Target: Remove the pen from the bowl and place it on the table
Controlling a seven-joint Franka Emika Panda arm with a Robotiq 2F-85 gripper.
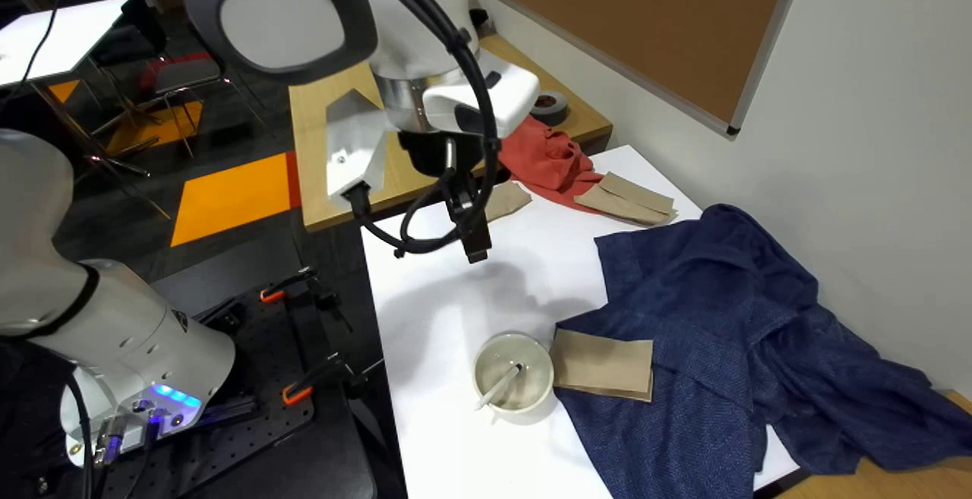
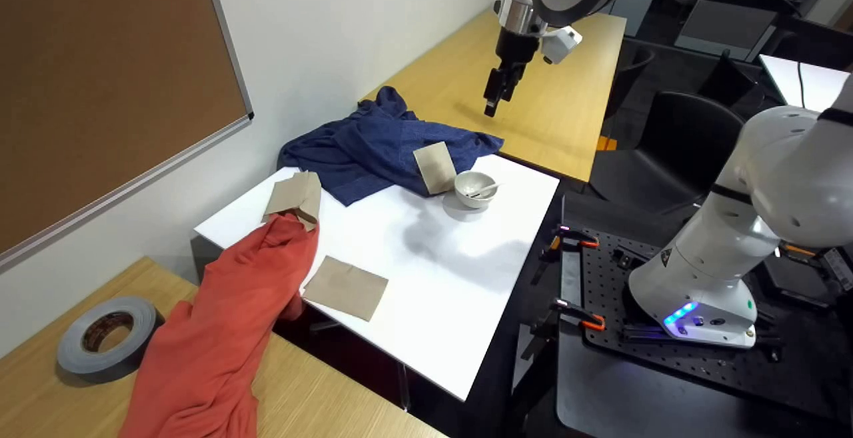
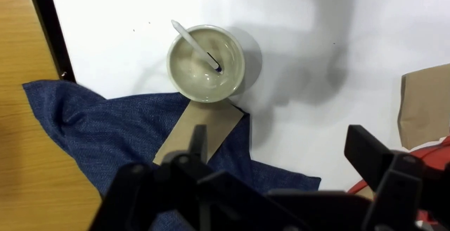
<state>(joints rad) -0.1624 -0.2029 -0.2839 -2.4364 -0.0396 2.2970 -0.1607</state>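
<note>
The pen [image 3: 194, 43] leaned in the bowl [image 3: 197, 86], its pale end jutting past the rim, probably light, stiff and slightly slick, likely best pinched near that end by the pincer [image 3: 277, 132], spread apart and holding nothing.

The pen [image 3: 195, 45] is white with a dark end, the bowl [image 3: 190, 78] off-white, the counter [image 3: 105, 16] white with a black edge, the jaws black, one cloth [image 1: 721, 332] navy with fine paler flecks, a second cloth [image 2: 206, 351] plain red, and the flat sheets [image 2: 346, 288] tan.
</note>
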